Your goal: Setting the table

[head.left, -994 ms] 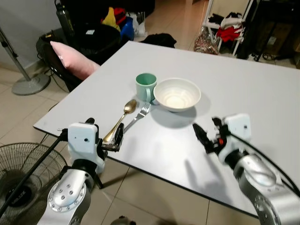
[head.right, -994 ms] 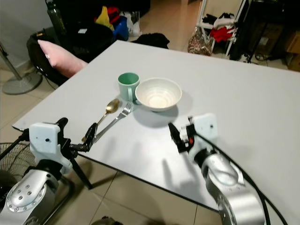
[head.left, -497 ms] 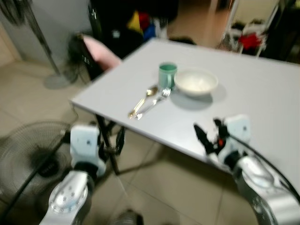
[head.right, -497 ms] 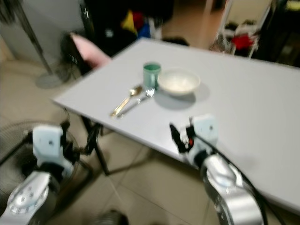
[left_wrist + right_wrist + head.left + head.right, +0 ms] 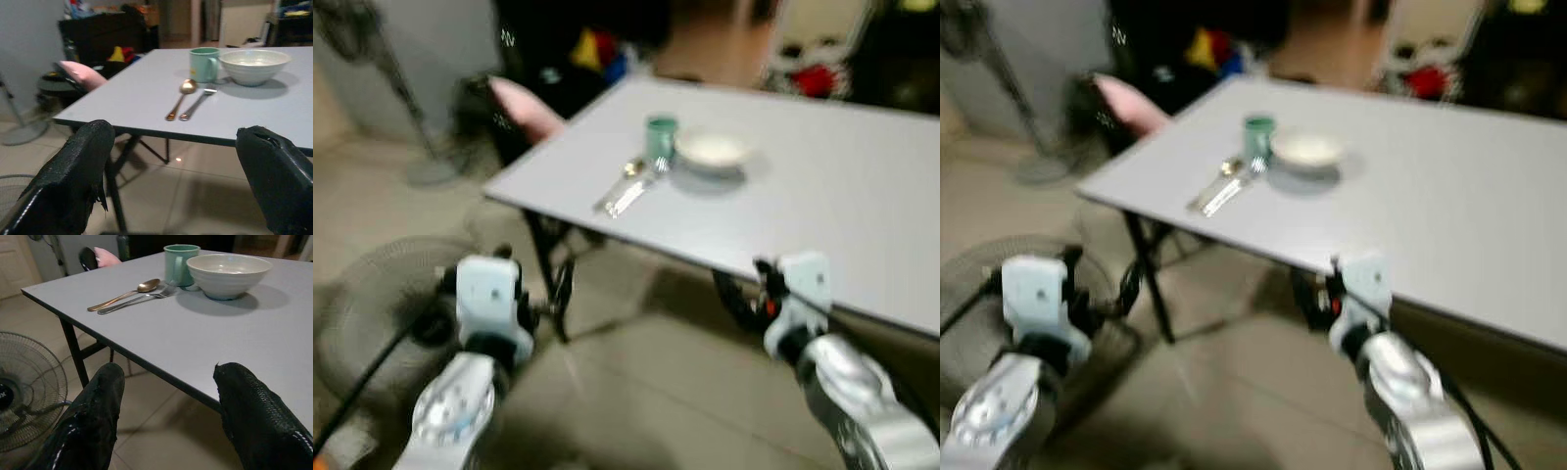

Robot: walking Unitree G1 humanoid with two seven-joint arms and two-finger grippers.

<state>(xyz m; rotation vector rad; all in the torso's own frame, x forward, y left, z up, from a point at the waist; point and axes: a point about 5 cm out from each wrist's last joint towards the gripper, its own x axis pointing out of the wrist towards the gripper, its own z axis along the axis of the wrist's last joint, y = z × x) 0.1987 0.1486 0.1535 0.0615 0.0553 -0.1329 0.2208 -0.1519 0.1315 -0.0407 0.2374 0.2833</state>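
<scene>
On the grey table [image 5: 822, 206] stand a green mug [image 5: 660, 132] and a white bowl [image 5: 711, 151], side by side. A gold spoon [image 5: 122, 294] and a silver fork [image 5: 134, 301] lie together just before the mug. My left gripper [image 5: 178, 196] is open and holds nothing. It hangs over the tile floor, short of the table's near edge. My right gripper [image 5: 171, 431] is also open and holds nothing, low by the table's near edge. The head views are blurred.
A floor fan [image 5: 24, 382] stands on the tiles to my left. A pink cushion [image 5: 524, 103] lies on a dark chair by the table's far left corner. Black table legs [image 5: 543, 264] stand under the near corner. Clutter and racks line the back.
The whole picture has shifted: the table and its things now look farther off, and tile floor lies under both grippers. The mug, bowl, spoon and fork keep their places. Both grippers stay open.
</scene>
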